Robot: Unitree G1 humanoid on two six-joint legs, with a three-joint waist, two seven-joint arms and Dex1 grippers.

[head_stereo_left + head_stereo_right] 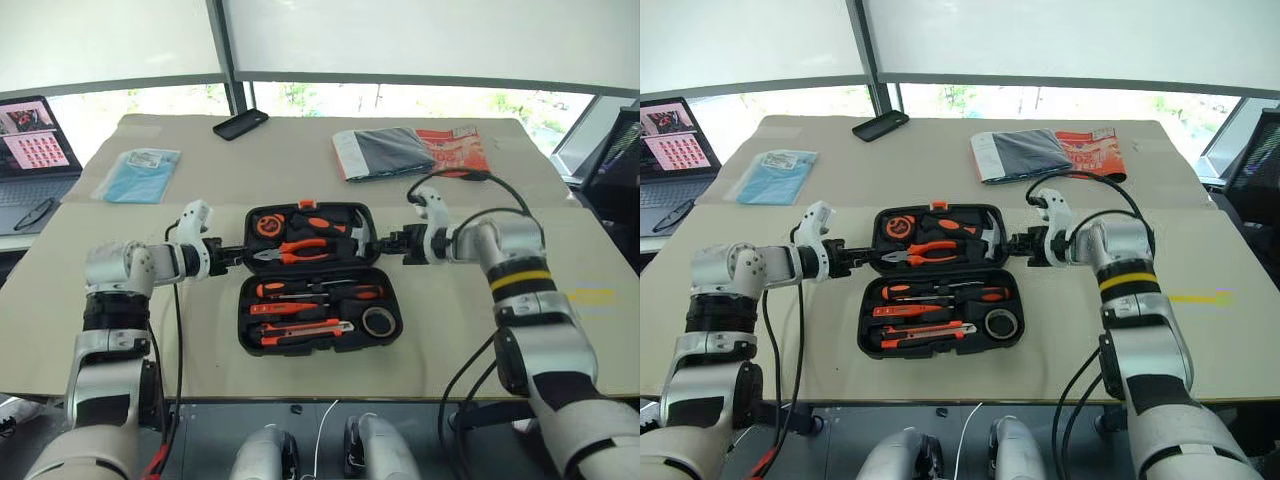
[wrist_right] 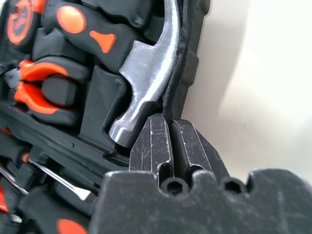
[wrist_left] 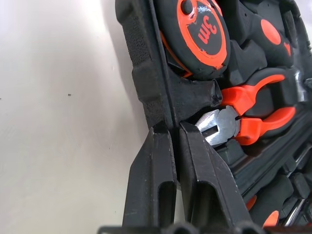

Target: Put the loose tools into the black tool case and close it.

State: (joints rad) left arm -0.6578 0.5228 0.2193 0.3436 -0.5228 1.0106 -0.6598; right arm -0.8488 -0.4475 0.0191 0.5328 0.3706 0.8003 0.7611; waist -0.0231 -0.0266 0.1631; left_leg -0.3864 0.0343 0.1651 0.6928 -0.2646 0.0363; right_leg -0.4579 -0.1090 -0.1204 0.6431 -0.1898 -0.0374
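Case (image 1: 318, 290) lies open at mid-worktop (image 1: 300, 165), tools (image 1: 305, 315) slotted in its near half. Left gripper (image 3: 174, 130) and right gripper (image 2: 168, 124), fingers together, pinch the far half's side rims.

Far on table (image 1: 300, 165), just left of centre: black phone (image 1: 240, 124). Far right: grey cloth (image 1: 388, 152) lying over red-and-white packet (image 1: 455, 148). Left: blue bag (image 1: 138, 175). Off far-left edge: open laptop (image 1: 33, 150), glasses (image 1: 34, 213) resting at near edge.
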